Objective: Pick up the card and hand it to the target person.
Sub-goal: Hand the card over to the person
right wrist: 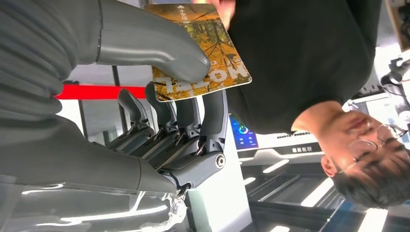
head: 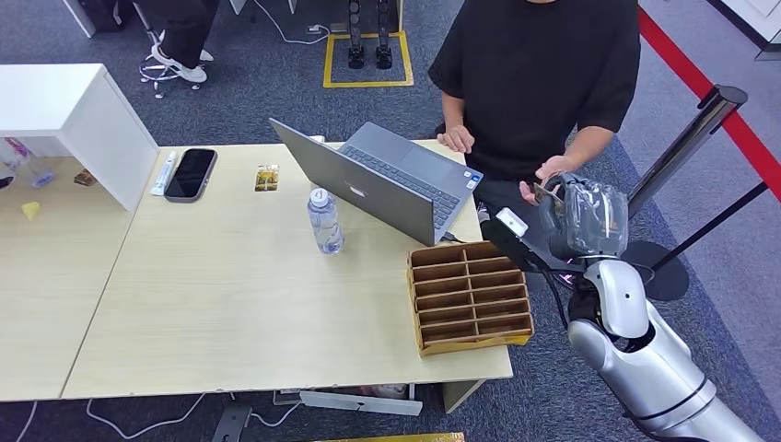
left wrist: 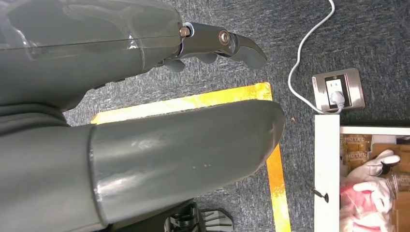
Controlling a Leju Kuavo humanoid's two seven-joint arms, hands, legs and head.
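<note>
Right wrist view puts the card close in front of me: my right hand pinches it between the thick thumb on its printed face and the dark fingers behind. The hold covers one end, so most of the card juts free. I judge that as the risk: if the thumb eases before the person has a firm hold, the card drops to the floor beside the counter; if the person pulls while I clamp, it could bend or twist out askew.

From the head view my right arm reaches up past the counter's corner and the brown divided tray, hand raised, card just at the person's hand; I cannot tell if they touch.

My left hand hangs over grey carpet, fingers open, holding nothing.
</note>
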